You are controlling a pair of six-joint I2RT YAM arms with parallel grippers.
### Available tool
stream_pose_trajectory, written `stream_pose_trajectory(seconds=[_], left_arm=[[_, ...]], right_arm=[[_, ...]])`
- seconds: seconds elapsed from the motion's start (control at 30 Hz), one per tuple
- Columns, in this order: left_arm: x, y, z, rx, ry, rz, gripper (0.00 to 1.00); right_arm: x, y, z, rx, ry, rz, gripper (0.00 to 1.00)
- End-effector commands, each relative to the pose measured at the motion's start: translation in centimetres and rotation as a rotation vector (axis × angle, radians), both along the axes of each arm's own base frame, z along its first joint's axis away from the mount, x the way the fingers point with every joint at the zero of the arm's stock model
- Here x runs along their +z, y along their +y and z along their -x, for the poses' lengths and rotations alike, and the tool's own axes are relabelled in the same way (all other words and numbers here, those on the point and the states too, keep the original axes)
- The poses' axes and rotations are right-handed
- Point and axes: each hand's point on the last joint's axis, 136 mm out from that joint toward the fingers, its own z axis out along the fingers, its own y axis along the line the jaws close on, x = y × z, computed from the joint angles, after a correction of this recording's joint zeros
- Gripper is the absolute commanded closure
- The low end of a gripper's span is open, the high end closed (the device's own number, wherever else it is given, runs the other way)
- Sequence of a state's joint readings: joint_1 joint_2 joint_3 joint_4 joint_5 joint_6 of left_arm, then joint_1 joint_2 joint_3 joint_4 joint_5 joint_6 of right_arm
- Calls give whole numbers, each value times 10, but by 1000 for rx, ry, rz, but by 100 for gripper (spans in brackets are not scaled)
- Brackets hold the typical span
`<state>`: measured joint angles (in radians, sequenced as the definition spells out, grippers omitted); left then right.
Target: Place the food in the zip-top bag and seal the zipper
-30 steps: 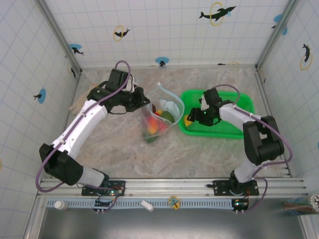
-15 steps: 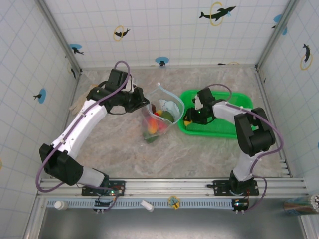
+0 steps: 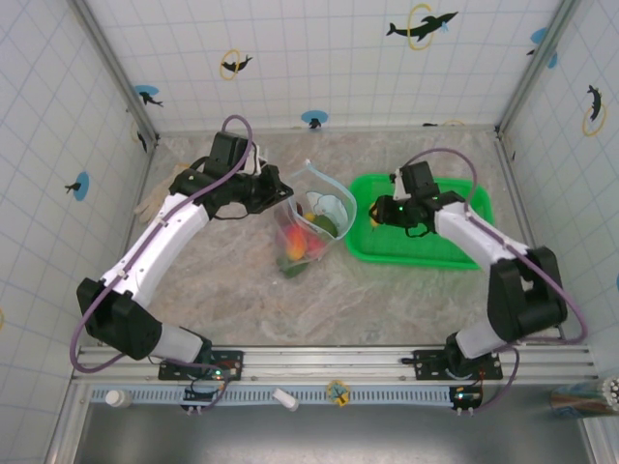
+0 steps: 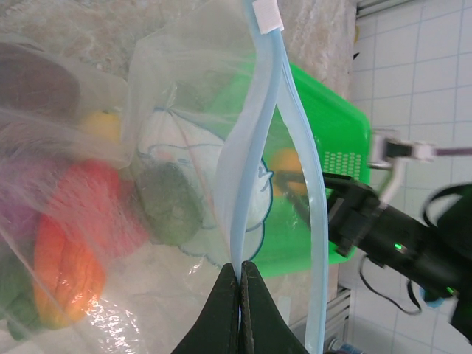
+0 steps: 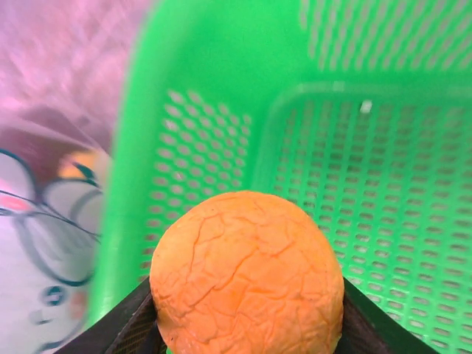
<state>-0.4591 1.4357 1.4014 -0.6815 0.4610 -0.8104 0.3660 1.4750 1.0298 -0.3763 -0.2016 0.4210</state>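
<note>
The zip-top bag [image 3: 311,224] stands open at the table's middle with several pieces of food inside: a red one [image 4: 96,206], an orange one [image 4: 63,273], a green one [image 4: 166,203]. My left gripper [image 3: 283,198] is shut on one lip of the pale-blue zipper [image 4: 251,169], holding the mouth apart from the other strip [image 4: 313,221]. My right gripper [image 3: 380,215] hangs over the left end of the green basket, shut on a round orange food piece [image 5: 247,269] with a cracked skin. Its fingers [image 5: 140,321] press both sides of the ball.
The green mesh basket [image 3: 455,253] lies right of the bag, its left wall [image 5: 147,169] close under the held ball. A white glove [image 3: 147,203] lies by the left wall. Tiled walls enclose the table on three sides.
My right gripper has closed on the orange food at the basket's left end and its wrist has swung back and up. The left arm and the bag have not moved.
</note>
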Motion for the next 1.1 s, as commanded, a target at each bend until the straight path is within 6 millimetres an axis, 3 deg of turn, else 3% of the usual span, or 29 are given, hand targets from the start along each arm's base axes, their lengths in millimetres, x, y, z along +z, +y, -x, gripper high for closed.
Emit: stream_pose_trajectory(seconds=[0.0, 0.17, 0.3, 0.4, 0.5, 0.57, 0.7, 0.9, 1.07], left_arm=[[1, -4, -4, 4, 0, 38, 100], [2, -4, -2, -1, 3, 45, 100], [2, -4, -1, 1, 6, 47, 100], [1, -3, 0, 2, 9, 48, 100], [4, -3, 1, 5, 5, 52, 100], [5, -2, 1, 8, 3, 53, 100], [9, -1, 3, 11, -7, 58, 100], [15, 1, 7, 5, -23, 59, 100], [17, 4, 12, 1, -32, 54, 100]], right_arm=[[36, -14, -2, -69, -91, 19, 60], [99, -7, -4, -84, -239, -28, 61], [153, 11, -3, -16, -346, -95, 59], [187, 43, 8, 111, -417, -194, 58], [207, 83, 26, 276, -470, -251, 57], [204, 110, 39, 380, -485, -203, 56], [175, 149, 54, 519, -432, -107, 56], [127, 172, 58, 570, -304, -101, 55], [94, 179, 55, 567, -209, -54, 57]])
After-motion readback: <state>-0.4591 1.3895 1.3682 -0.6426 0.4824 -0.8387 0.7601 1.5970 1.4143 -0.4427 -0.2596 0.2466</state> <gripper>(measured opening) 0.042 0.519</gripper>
